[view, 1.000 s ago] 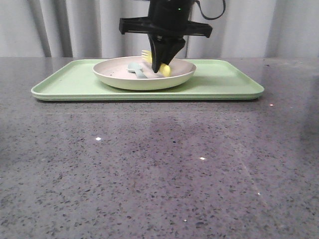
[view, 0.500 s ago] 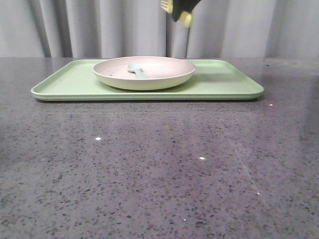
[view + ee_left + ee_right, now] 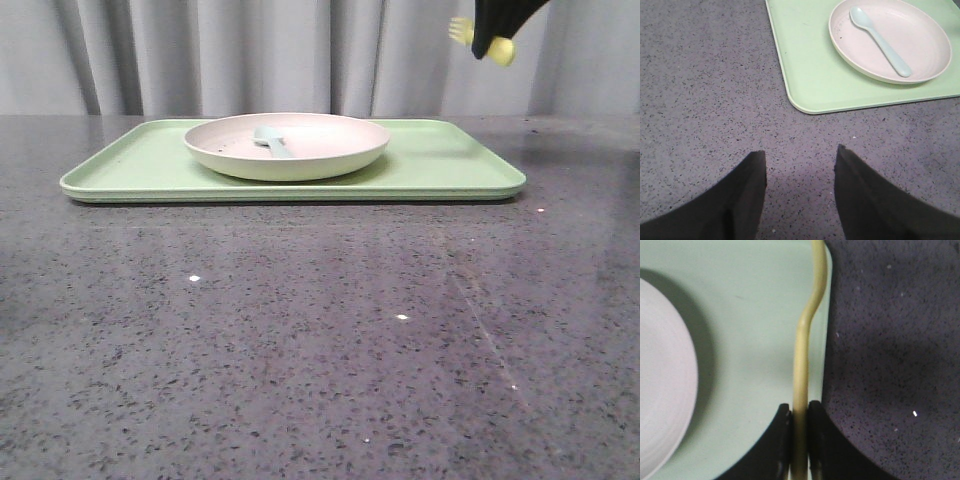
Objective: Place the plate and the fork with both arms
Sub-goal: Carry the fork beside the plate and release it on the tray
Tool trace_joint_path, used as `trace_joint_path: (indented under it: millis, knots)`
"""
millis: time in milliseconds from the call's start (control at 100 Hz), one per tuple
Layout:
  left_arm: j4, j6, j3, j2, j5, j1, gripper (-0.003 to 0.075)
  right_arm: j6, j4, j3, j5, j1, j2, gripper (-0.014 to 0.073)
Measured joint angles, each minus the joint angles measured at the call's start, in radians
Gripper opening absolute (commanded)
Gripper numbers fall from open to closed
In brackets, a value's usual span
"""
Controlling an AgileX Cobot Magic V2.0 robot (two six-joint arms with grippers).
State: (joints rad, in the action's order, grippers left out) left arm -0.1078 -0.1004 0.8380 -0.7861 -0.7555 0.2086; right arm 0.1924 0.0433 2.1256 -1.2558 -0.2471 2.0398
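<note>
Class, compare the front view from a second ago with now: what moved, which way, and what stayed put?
The right end effector, shut on the yellow fork, lifted it out of the plate and carried it up and to the right, above the tray's right end. The plate, the pale blue spoon in it and the green tray stayed put.

Two grippers are counted: the left gripper [image 3: 800,160] and the right gripper [image 3: 800,415]. One fork [image 3: 807,340] is seen, clamped between the right gripper's fingers. One plate [image 3: 287,145], one pale blue spoon [image 3: 880,40] and one green tray [image 3: 440,165] are counted, all on one counter [image 3: 320,350].
</note>
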Motion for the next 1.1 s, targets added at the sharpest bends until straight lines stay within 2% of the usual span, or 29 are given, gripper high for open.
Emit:
trace_joint_path:
  millis: [270, 770, 870, 1040, 1100]
  knots:
    - [0.0, 0.0, 0.0, 0.0, 0.001, 0.0, 0.0312, 0.0, 0.005, -0.099, 0.004, -0.002, 0.007, -0.0036]
    - [0.0, 0.0, 0.0, 0.0, 0.002, 0.0, 0.0312, 0.0, 0.076, -0.103, 0.012, -0.002, 0.094, -0.0024]
    - [0.0, 0.0, 0.0, 0.0, 0.002, 0.0, 0.0312, -0.004, 0.076, -0.103, 0.012, -0.002, 0.096, 0.0065]
    - [0.0, 0.0, 0.0, 0.0, 0.005, 0.0, 0.0312, -0.02, 0.078, -0.103, 0.012, -0.002, 0.096, 0.0342]
    - [0.0, 0.0, 0.0, 0.0, 0.005, 0.0, 0.0312, -0.023, 0.078, -0.103, 0.012, -0.002, 0.096, 0.038]
